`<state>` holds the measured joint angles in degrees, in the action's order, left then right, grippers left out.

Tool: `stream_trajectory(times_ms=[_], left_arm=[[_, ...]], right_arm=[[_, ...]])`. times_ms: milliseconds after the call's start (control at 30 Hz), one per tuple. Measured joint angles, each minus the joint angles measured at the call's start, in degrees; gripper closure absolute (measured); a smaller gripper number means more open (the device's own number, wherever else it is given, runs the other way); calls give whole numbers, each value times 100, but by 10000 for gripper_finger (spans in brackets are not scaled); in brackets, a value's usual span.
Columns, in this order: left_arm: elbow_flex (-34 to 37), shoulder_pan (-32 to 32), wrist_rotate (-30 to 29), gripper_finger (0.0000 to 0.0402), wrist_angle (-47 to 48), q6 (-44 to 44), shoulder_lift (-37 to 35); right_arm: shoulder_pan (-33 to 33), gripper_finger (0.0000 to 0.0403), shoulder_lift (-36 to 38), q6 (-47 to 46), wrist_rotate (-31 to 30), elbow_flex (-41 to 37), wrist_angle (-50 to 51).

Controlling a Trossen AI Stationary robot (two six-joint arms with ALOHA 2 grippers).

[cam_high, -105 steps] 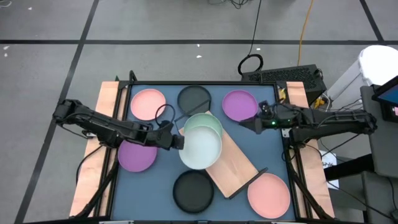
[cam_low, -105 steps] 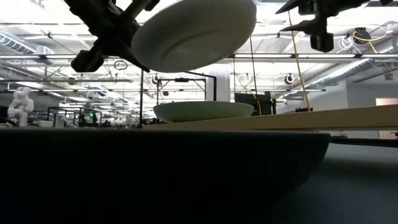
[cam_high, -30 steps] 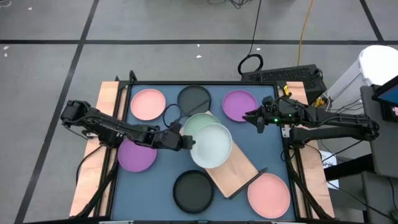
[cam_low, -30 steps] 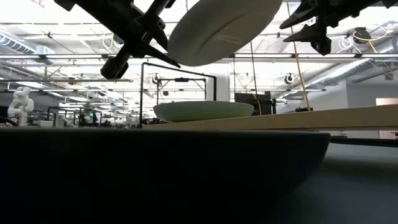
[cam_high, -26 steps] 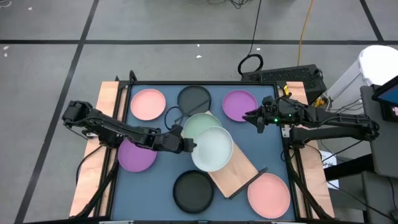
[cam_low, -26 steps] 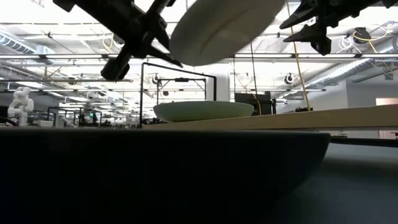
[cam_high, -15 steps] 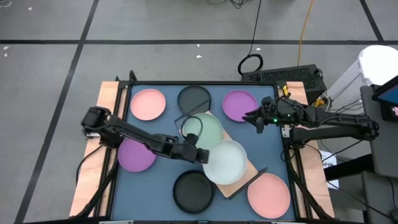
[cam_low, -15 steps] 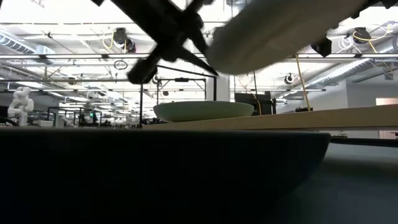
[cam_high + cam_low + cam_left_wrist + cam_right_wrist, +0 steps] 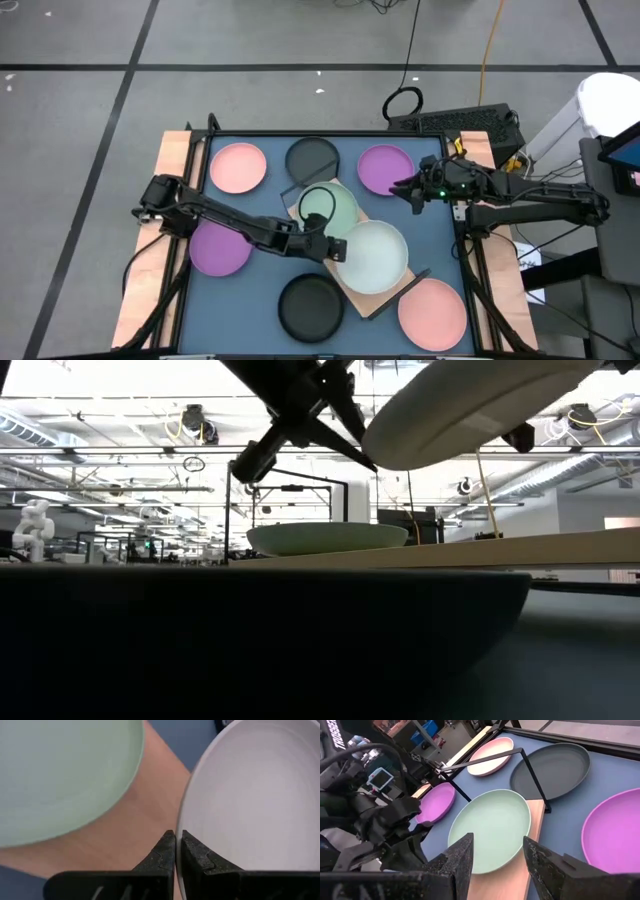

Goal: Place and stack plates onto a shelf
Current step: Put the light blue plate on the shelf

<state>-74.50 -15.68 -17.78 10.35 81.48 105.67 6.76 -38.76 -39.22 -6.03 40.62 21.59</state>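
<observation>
left gripper (image 9: 333, 249) clamped on rim of pale blue plate (image 9: 373, 258), held in the air over the shelf (image 9: 392, 262), tilted, hollow side up. shelf's long axis runs diagonally across the table. pale green plate (image 9: 333, 207) lies flat on the shelf's other end. right gripper (image 9: 397, 187) hovers beside the shelf over the purple plate (image 9: 385, 168), fingers apart, empty.

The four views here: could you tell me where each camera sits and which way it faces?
High: overhead, straight down; both arms, left gripper holding the pale plate over the shelf.
Low: table height, level; black plate up close, left arm above.
Left wrist: over the shelf, its shut fingers on the pale plate's rim.
Right wrist: faces the green plate; own open fingers.
Shared: all four show the green plate.
</observation>
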Motion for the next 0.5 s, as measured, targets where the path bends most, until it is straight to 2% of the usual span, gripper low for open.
stream_trajectory(times_ms=[233, 333, 500], left_arm=[[20, -64, 43, 391, 103, 267, 154], [-6, -130, 25, 391, -535, 267, 302], [10, -274, 142, 391, -701, 602, 593]], right_arm=[[0, 248, -22, -23, -10, -2, -19], [0, 248, -29, -69, -12, -2, -35], [0, 248, -39, -64, -12, -2, -44]])
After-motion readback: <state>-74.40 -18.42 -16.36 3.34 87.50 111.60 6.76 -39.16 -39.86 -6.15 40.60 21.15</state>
